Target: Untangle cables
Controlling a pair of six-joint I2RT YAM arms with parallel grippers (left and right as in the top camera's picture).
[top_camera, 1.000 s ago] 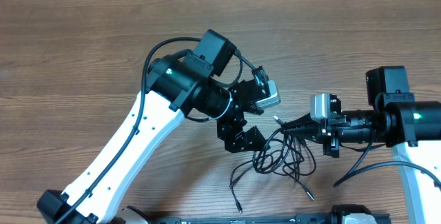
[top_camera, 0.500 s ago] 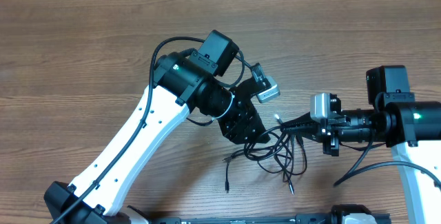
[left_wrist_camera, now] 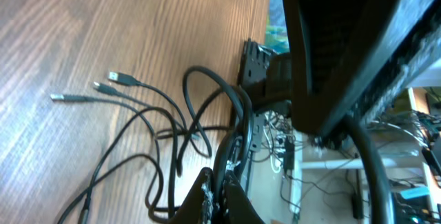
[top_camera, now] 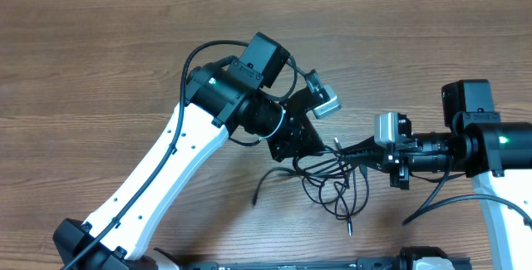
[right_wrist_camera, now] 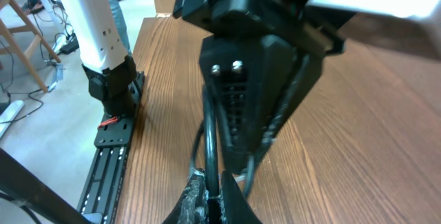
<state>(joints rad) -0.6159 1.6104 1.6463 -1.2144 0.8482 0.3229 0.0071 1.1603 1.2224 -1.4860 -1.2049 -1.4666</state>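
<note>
Left wrist view:
- left pincer (left_wrist_camera: pixel 219 198) clamped tight on 1 black strand of cables (left_wrist_camera: pixel 233 141)
- strand rises from between tips
- beyond: loose loops hang above tabletop (left_wrist_camera: pixel 103 17)
- farther out: 3 plug ends (left_wrist_camera: pixel 103 86) dangle side by side above wood

Right wrist view:
- right pincer (right_wrist_camera: pixel 210 200) closed on another strand
- left pincer looms just beyond

Overhead:
- both pincers meet at tangled clump above mid-tabletop, tips near each other
- 2 loose tails trail from clump toward base edge
</note>
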